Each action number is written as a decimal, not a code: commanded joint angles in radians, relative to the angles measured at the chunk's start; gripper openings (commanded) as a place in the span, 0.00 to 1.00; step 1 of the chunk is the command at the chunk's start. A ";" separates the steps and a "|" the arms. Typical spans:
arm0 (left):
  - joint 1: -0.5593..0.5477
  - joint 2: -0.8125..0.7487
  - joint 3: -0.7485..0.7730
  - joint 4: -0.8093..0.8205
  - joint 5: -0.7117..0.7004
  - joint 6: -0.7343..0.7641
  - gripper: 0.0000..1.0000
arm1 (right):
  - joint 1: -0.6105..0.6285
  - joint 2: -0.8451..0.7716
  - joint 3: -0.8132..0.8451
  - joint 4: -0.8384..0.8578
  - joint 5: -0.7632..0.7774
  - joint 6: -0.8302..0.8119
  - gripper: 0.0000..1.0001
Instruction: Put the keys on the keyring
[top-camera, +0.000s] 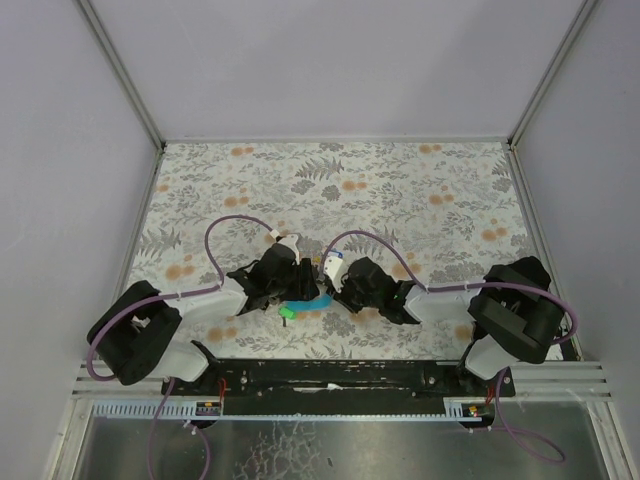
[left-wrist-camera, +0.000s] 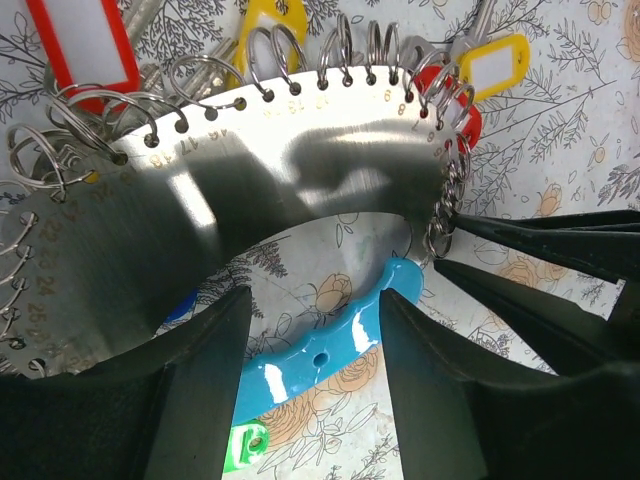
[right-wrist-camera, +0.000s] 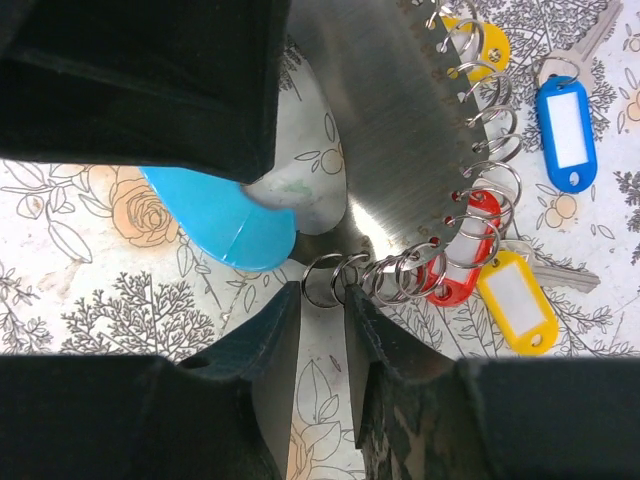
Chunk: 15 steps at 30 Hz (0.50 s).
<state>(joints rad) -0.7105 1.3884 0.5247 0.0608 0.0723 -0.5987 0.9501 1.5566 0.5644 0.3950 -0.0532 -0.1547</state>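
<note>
The black mounting bar (top-camera: 340, 372) carrying both arm bases lies nearest, along the near edge of the table (top-camera: 400, 190). The table is covered by a grey leaf-and-flower cloth with orange blossoms. Plain grey walls close the cell on the left (top-camera: 60, 150), far (top-camera: 330, 60) and right (top-camera: 600, 130) sides, with metal rails in the corners.

The left arm (top-camera: 135, 330) reaches in towards the middle. The left gripper (left-wrist-camera: 315, 320) stands half wide, its fingers open over the blue strap (left-wrist-camera: 320, 350) of the keyring (left-wrist-camera: 300, 180).

The keyring sits at the near middle of the table, between the two grippers. It is a curved metal plate with numbered holes and a row of wire rings along its outer edge. The keys (right-wrist-camera: 565, 125), with red, yellow, blue and green tags, lie on the cloth along that edge. Which of them are hooked on cannot be told.

The right gripper (right-wrist-camera: 323, 295) is narrow, closing on the small ring (right-wrist-camera: 322, 278) at the plate's end. The right arm (top-camera: 515, 310) extends from the right.
</note>
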 joint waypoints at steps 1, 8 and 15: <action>0.008 -0.001 0.002 0.057 0.010 -0.006 0.53 | 0.013 0.011 0.034 0.033 0.078 -0.016 0.29; 0.008 -0.029 -0.024 0.082 0.020 0.009 0.54 | 0.012 -0.022 0.038 0.032 0.067 -0.019 0.02; 0.009 -0.123 -0.079 0.120 0.028 0.041 0.53 | 0.012 -0.099 0.043 0.018 0.026 -0.013 0.00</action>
<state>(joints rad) -0.7105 1.3315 0.4789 0.0998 0.0872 -0.5907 0.9546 1.5326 0.5743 0.3988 -0.0071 -0.1684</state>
